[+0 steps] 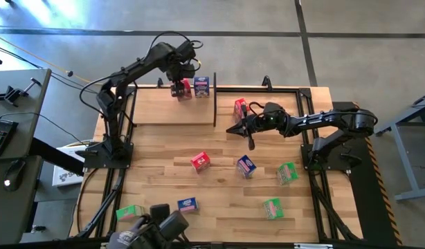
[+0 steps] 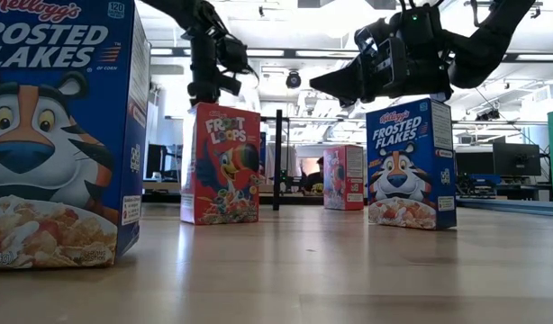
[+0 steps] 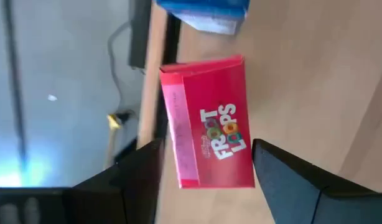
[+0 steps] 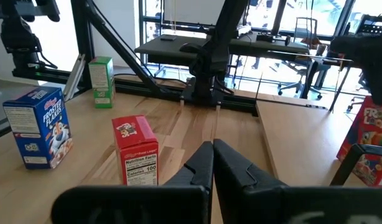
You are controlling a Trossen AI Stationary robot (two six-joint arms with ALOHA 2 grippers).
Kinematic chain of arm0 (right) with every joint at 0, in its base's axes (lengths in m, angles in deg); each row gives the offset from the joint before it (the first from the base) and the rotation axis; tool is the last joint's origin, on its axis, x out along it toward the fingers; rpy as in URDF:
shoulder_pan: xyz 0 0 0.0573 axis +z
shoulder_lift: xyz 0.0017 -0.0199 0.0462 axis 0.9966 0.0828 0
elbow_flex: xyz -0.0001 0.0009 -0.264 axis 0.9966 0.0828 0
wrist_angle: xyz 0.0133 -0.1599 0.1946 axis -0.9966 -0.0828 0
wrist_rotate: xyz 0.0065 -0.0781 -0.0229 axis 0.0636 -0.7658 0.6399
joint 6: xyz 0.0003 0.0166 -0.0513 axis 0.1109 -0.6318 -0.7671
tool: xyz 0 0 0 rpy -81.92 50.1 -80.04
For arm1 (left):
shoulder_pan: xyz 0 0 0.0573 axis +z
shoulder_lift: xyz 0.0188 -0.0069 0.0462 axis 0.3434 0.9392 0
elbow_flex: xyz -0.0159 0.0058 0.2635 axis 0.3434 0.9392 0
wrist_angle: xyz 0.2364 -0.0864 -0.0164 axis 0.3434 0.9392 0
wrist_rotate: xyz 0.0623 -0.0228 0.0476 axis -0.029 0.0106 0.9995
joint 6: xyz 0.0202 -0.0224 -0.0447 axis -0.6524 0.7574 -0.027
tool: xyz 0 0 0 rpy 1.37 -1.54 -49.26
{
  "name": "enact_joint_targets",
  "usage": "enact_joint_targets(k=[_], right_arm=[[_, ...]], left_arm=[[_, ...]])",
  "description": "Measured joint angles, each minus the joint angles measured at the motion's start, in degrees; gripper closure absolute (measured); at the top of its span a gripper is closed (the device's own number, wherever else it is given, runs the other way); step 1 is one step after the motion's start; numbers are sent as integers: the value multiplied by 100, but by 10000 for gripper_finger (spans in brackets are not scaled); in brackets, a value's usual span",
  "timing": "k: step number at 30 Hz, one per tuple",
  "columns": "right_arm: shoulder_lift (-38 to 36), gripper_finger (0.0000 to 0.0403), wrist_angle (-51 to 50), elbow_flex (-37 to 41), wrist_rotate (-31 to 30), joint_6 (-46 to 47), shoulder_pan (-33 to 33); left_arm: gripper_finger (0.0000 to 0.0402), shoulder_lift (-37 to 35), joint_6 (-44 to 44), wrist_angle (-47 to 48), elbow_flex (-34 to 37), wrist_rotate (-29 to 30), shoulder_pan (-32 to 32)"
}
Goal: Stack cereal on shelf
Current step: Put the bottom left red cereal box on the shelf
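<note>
On the shelf (image 1: pixel 164 111), at its far edge, a red cereal box (image 1: pixel 185 88) stands beside a blue one (image 1: pixel 202 86). My left gripper (image 1: pixel 178 88) points down over the red box (image 3: pixel 209 124), open, one finger on each side of it. Another red box (image 1: pixel 240 108) stands on the tabletop to the right of the black divider (image 1: pixel 214 104). Just in front of that box my right gripper (image 1: pixel 233 129) hovers level, shut and empty (image 4: pixel 213 155). My left gripper comes down from above around the red box, which stands on the shelf. One finger (image 3: pixel 138 177) shows a narrow gap to the box's side panel. The other finger (image 3: pixel 284 180) lies right at the box's edge (image 3: pixel 248 155); whether it touches, I cannot tell.
Loose boxes stand on the tabletop nearer the front: red (image 1: pixel 200 161), blue (image 1: pixel 246 166), green (image 1: pixel 287 173), green (image 1: pixel 272 207), blue (image 1: pixel 187 205) and green (image 1: pixel 129 211). A dark camera mount (image 1: pixel 164 225) sits at the near edge.
</note>
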Motion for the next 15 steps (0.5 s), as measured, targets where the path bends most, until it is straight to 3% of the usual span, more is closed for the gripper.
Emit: enact_joint_targets(k=[7,11,15], right_arm=[[0,402,0,0,-1,0,0],[0,402,4,0,-1,0,-2],[0,402,18,0,-3,1,-4]], left_arm=[[169,-642,-140,-22,0,160,-91],[188,-978,625,138,66,-106,-446],[235,-1249,1460,-338,891,-487,-876]])
